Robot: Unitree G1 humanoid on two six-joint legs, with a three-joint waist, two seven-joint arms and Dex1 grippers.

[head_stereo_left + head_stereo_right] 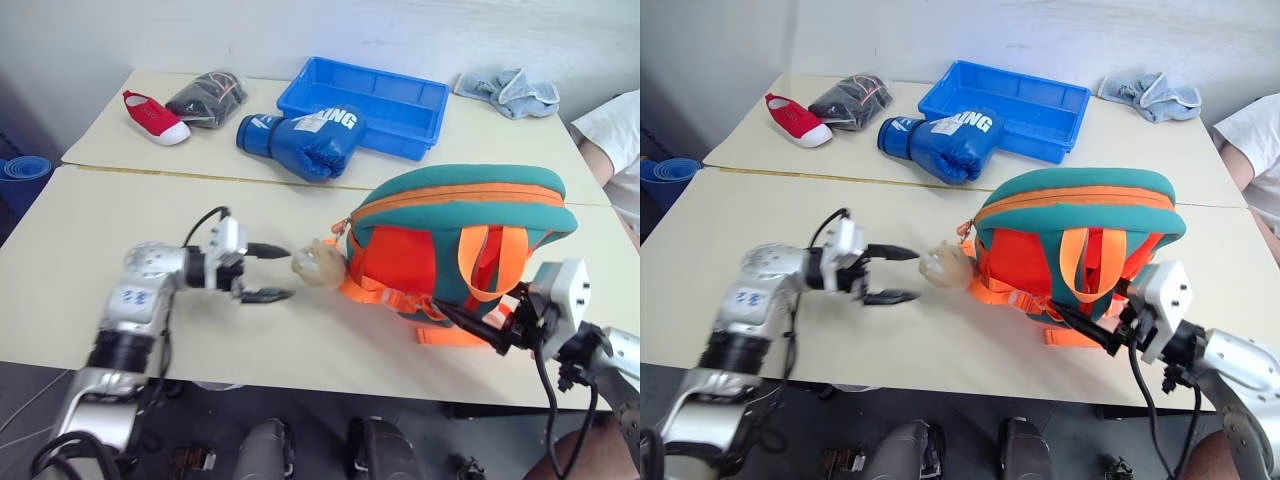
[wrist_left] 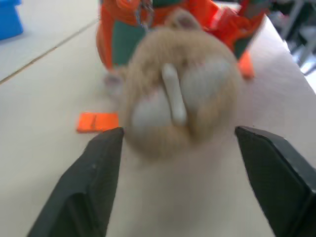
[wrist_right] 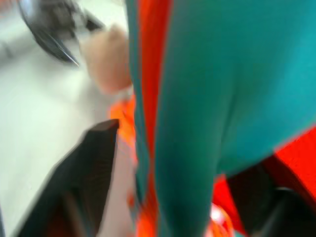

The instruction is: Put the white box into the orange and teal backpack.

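Overhead, two pale tables (image 1: 150, 330) abut by a white wall (image 1: 300, 30); both grippers gape wide, empty.

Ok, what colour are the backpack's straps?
Orange, on the orange and teal backpack; clearest in the right eye view.

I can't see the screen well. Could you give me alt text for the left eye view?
An orange and teal backpack lies on a pale table, with the robot's open left gripper beside its tan plush cat head and the open right gripper at its straps. Behind lie a blue boxing glove, blue tray and red shoe.
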